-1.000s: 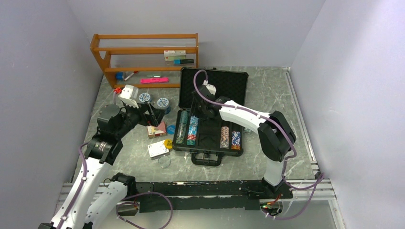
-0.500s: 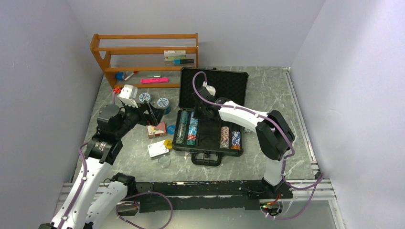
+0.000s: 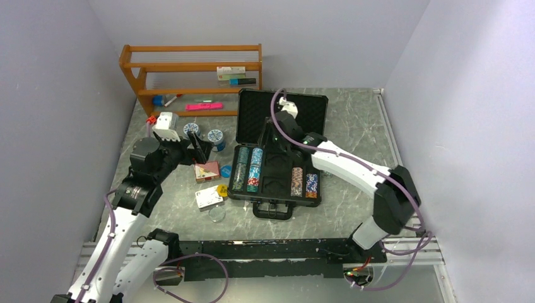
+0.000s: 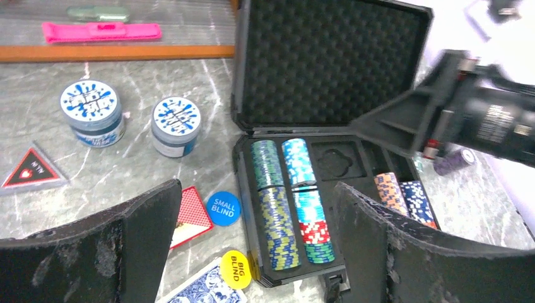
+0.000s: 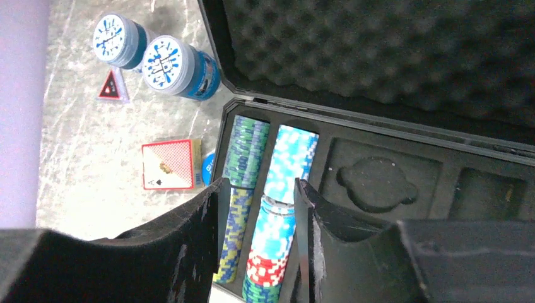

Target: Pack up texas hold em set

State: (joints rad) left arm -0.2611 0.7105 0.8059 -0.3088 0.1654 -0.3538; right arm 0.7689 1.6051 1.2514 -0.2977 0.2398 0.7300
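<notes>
Open black briefcase mid-table, lid upright, egg-crate foam lining, handle at near edge.
Green and cyan chip rows fill its left slots, orange and blue stacks the right ones. Red deck, blue deck and yellow button lie on the table just left of it. Left gripper gapes wide, holding nothing. Right gripper hangs over the cyan row, jaws partly apart, nothing between them.

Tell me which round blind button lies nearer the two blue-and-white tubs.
The blue round SMALL BLIND button, beside the red-backed card deck; the yellow round BIG BLIND button lies farther off.
</notes>
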